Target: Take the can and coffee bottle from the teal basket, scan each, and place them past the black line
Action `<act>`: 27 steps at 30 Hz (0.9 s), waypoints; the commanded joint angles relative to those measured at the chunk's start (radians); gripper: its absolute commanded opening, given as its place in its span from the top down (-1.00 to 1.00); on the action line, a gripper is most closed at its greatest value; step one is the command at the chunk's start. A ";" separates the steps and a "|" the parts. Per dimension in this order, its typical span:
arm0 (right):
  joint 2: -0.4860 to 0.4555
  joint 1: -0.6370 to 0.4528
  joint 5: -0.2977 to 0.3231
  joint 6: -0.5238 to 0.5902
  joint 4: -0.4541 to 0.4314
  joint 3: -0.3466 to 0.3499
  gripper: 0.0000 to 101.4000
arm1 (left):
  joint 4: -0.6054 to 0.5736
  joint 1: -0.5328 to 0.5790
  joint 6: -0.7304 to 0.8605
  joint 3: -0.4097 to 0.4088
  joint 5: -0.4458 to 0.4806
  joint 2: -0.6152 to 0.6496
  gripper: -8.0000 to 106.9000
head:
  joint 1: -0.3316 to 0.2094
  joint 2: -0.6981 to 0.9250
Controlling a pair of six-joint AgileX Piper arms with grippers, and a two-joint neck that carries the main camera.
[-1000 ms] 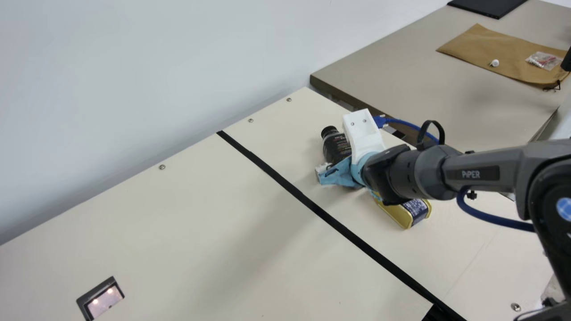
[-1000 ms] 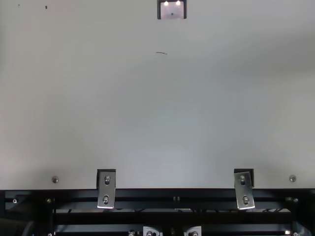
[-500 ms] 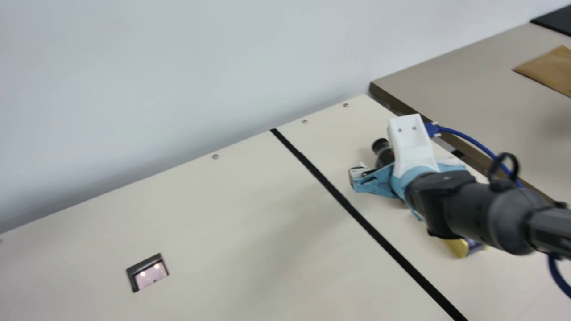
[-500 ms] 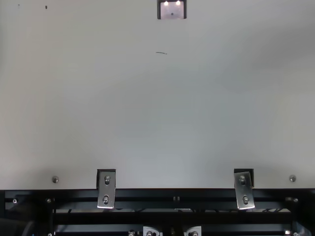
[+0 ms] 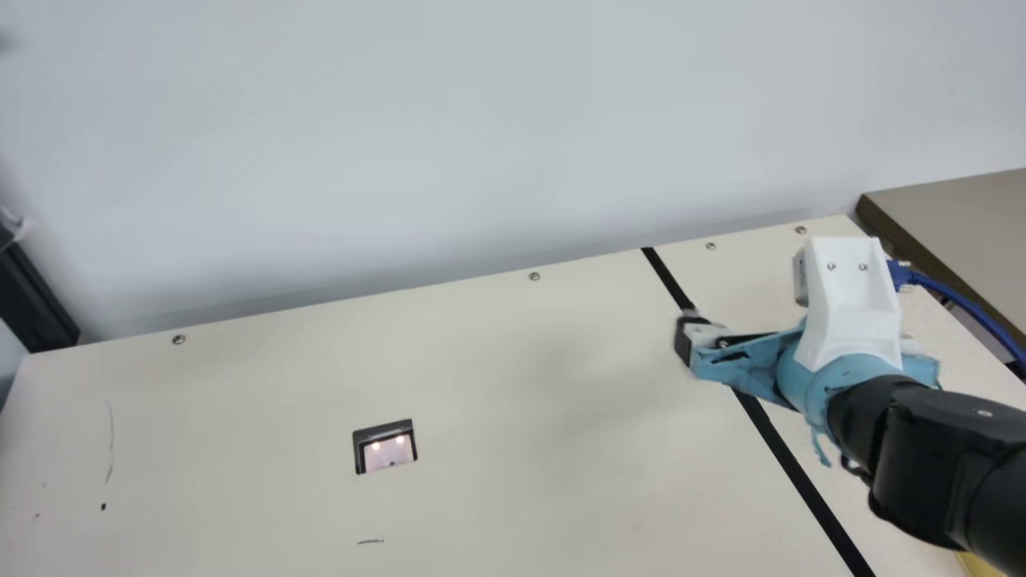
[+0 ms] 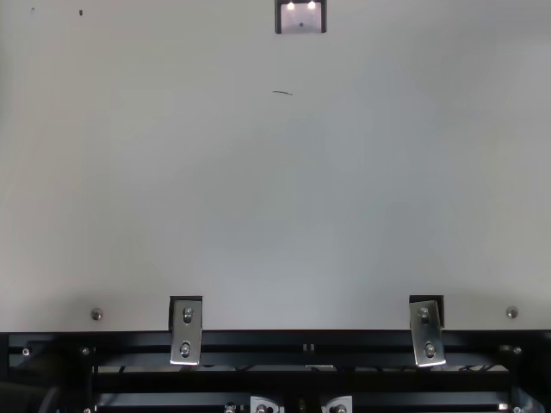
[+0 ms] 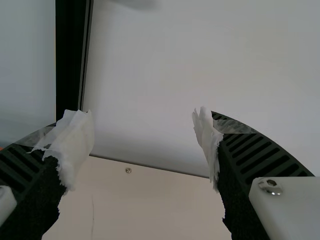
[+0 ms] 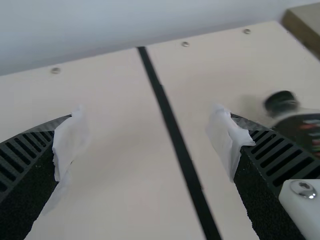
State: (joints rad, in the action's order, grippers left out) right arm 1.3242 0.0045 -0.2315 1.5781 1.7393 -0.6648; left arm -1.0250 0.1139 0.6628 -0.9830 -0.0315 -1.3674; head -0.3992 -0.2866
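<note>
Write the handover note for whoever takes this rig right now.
Left gripper: jaws open, holding nothing.
Right gripper: jaws open and empty, hovering around the black line.
Things: the dark bottle with a black cap is past the line. A yellow edge, probably the can, pokes out below the right arm on that same side. The dark-framed, glowing window, likely the scanner, has nothing on it.
Done: bottle placed; can apparently too. Scans can't be confirmed from here.
Left: probably just confirm both scans and park the arms.
</note>
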 commanded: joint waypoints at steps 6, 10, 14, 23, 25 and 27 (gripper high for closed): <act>-0.015 0.074 0.162 -0.254 0.006 0.041 -1.00 | 0.000 0.000 0.000 0.000 0.000 0.000 -0.71 | -0.037 0.009; -0.065 0.142 0.185 -0.361 0.006 0.091 -1.00 | 0.000 0.000 0.000 0.000 0.000 0.000 -0.71 | -0.037 0.009; -0.122 0.232 0.130 -0.438 0.006 0.132 -1.00 | 0.000 0.000 0.000 0.000 0.000 0.000 -0.71 | -0.037 0.009; -0.132 0.261 0.137 -0.444 0.004 0.140 -1.00 | 0.000 0.000 0.000 0.000 0.000 0.000 -0.71 | -0.037 0.009; -0.130 0.269 0.130 -0.496 -0.043 0.142 -1.00 | 0.000 0.000 0.000 0.000 0.000 0.000 -0.71 | -0.037 0.009; -0.125 0.267 0.127 -0.498 -0.044 0.135 -1.00 | 0.034 0.001 -0.035 0.001 -0.002 -0.001 -0.71 | -0.037 0.009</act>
State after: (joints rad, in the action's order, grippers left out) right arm 1.1960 0.2720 -0.1038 1.1242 1.7334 -0.5250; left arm -1.0250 0.1139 0.6628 -0.9830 -0.0315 -1.3674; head -0.3992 -0.2866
